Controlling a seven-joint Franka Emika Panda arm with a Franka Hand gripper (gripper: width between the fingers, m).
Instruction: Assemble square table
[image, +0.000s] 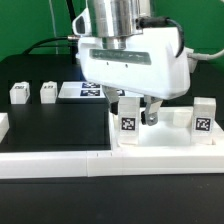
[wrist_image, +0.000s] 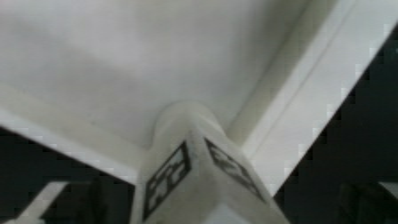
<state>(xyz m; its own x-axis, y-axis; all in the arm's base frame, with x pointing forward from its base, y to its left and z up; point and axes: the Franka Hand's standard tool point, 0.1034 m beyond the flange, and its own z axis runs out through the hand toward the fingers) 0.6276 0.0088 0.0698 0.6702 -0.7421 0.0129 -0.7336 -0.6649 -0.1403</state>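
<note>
**Gripper** (image: 134, 112): pointing straight down, jaws spread. In the wrist view we see dark gaps on both sides of the leg between them, so we record it as clasping nothing.

**Tagged leg** (image: 128, 121) (wrist_image: 192, 172): upright directly beneath the gripper, between its jaws, standing on the table top. It has black-and-white tags on two faces.

**Table top** (image: 172, 152) (wrist_image: 125, 70): white with a raised rim, lying flat under the gripper and reaching past it toward the exterior view's right.

**Second leg** (image: 203, 117): upright on the same top, well apart from the gripper, toward the exterior view's right.

**First loose leg** (image: 18, 93) and **other loose leg** (image: 47, 92): near each other on the black work surface (image: 55, 125), well away from the gripper toward the exterior view's left.

**Marker board** (image: 78, 91): lying flat beyond the gripper, partly hidden by it.

**White rail** (image: 50, 160): lying along the near edge, to the exterior view's left of the gripper.
</note>
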